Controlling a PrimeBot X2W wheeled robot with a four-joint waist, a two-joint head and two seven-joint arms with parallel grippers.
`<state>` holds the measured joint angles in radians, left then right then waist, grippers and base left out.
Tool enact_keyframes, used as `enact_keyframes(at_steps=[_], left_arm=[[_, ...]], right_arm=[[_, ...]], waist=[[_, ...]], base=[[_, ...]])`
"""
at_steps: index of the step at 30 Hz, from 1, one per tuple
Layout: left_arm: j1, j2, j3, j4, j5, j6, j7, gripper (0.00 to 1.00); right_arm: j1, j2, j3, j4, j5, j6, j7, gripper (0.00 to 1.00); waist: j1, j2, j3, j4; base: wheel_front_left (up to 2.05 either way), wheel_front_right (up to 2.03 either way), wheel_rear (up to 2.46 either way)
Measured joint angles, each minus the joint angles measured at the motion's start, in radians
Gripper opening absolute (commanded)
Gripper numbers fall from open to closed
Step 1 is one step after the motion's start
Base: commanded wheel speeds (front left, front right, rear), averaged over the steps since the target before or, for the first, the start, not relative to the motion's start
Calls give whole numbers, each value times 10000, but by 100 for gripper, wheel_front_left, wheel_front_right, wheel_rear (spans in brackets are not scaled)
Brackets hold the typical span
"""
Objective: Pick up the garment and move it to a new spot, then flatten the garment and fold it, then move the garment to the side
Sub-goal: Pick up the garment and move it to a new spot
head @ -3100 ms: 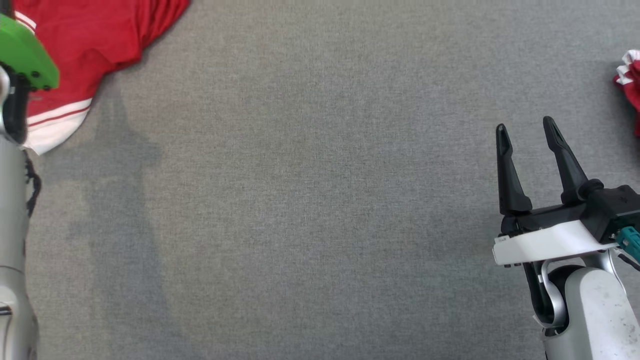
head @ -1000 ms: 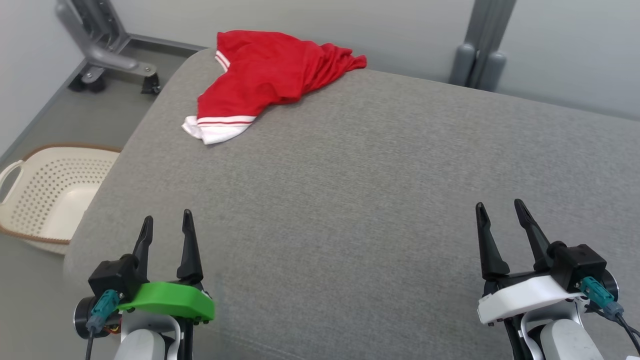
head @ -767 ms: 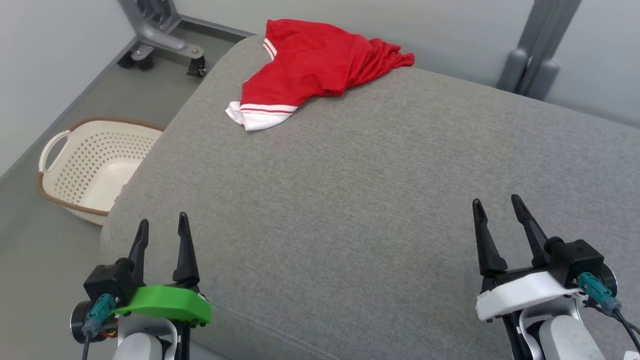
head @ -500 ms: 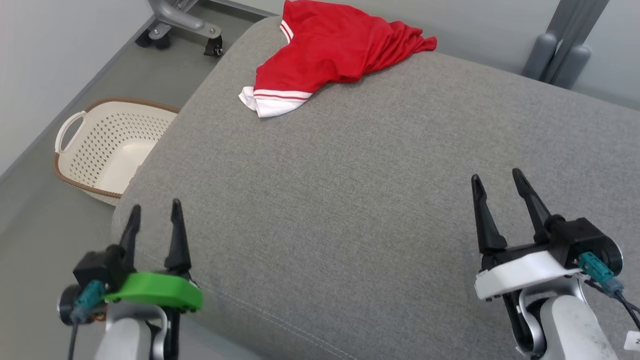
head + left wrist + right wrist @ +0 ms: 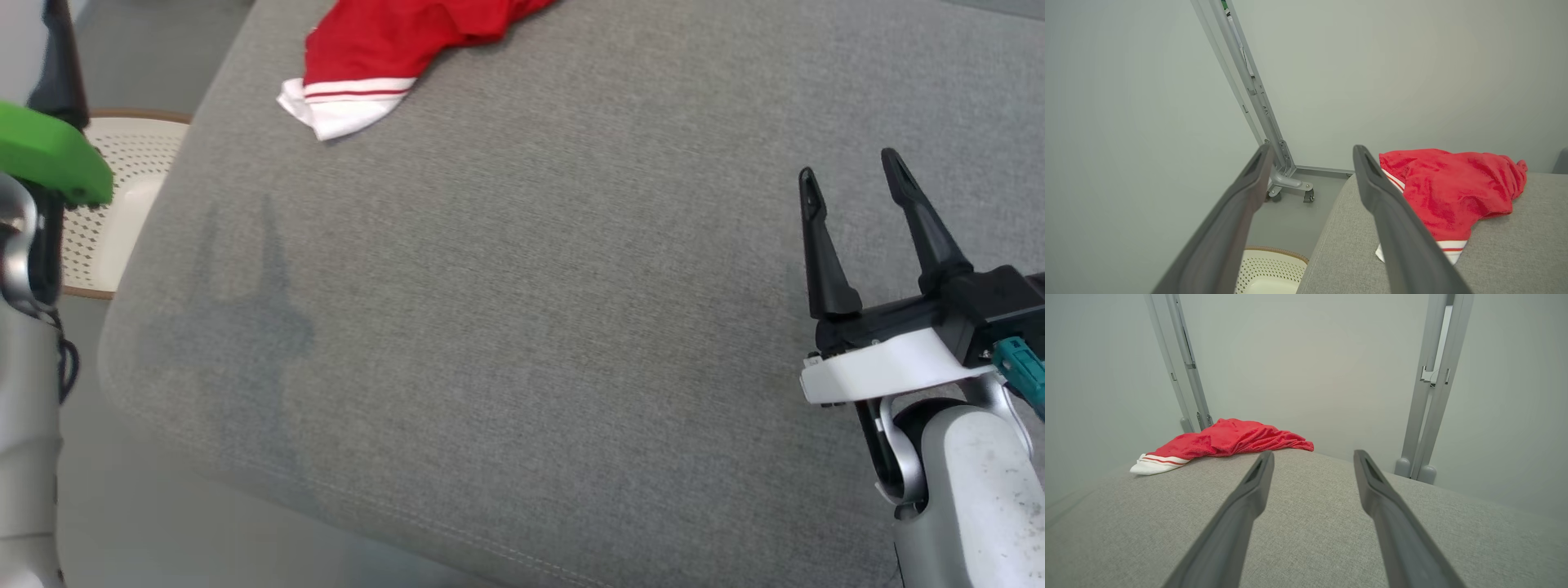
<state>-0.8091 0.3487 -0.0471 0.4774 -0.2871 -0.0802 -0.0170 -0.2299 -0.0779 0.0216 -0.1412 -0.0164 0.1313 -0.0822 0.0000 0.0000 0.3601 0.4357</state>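
You are looking down at a grey cushion (image 5: 522, 327), and the red garment (image 5: 384, 49) is lying crumpled at the upper left of the head view, near the cushion's far left corner. Its white, red-striped hem is pointing toward the lower left and its upper part is running off the top edge of the frame. Your right gripper (image 5: 849, 166) is hovering at the right of that frame over bare grey fabric, well apart from the garment. Its two dark fingers are standing spread and are grasping nothing. In the left wrist view your left gripper (image 5: 1311, 150) is also standing released, with nothing between its fingers. There the garment is lying in the middle right of the frame, on the cushion's corner, partly behind the right-hand finger. A grey metal stand on castors (image 5: 1286, 179) is rising at the centre against the pale wall. In the head view that gripper is showing at the far left edge as a green cover and one dark finger, out past the cushion's side. A cream perforated basket (image 5: 122, 188) is sitting on the floor just beside it in the frame. In the right wrist view the garment is resting at the middle left, beyond the tips of the parted fingers, and a grey upright post (image 5: 1429, 396) is standing at the upper right behind the cushion.
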Motion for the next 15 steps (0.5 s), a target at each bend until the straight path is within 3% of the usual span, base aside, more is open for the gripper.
enact_keyframes(at_steps=[7,15], left_arm=[[-1914,437,-15,2165,-284,-169,1590,100],[-2472,376,-192,3783,-926,-372,3147,100]], right_arm=[[-167,-127,-374,-907,-58,0,207,100],[-255,-295,-1030,-2316,-255,0,453,100]], waist=[[0,0,1143,-928],[1,0,2309,-1846]], base=[[0,0,0],[0,0,0]])
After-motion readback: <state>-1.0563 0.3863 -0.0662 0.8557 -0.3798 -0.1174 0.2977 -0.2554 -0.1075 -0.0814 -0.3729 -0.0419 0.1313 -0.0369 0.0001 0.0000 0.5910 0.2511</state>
